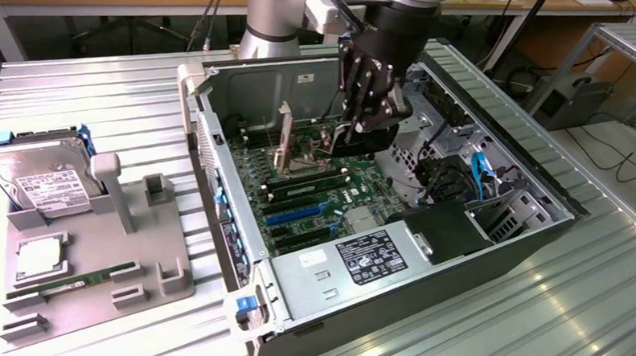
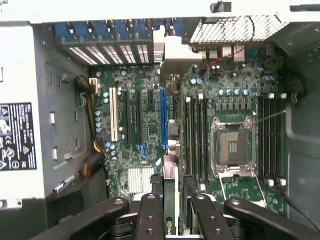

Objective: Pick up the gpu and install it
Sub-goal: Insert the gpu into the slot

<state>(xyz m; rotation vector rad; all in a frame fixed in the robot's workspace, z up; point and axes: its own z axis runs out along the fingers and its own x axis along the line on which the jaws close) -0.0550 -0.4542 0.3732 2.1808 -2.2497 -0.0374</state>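
Observation:
My gripper (image 1: 365,122) hangs inside the open computer case (image 1: 207,141), over the green motherboard (image 1: 317,198). It is shut on the gpu (image 1: 370,137), which shows as a dark card just under the fingers. In the wrist view the gpu (image 2: 170,195) is seen edge-on between the black fingers (image 2: 150,217), a thin green board whose silver bracket (image 2: 175,60) reaches toward the case's rear slot covers. The card floats above the board, beside the long blue expansion slot (image 2: 163,117) and apart from it.
A power supply (image 1: 368,257) with a black label fills the near end of the case. The open CPU socket (image 2: 232,145) and memory slots (image 2: 197,140) lie beside the card. To the exterior view's left, a grey holder (image 1: 98,281) carries a hard drive (image 1: 44,182) and a memory stick (image 1: 72,284).

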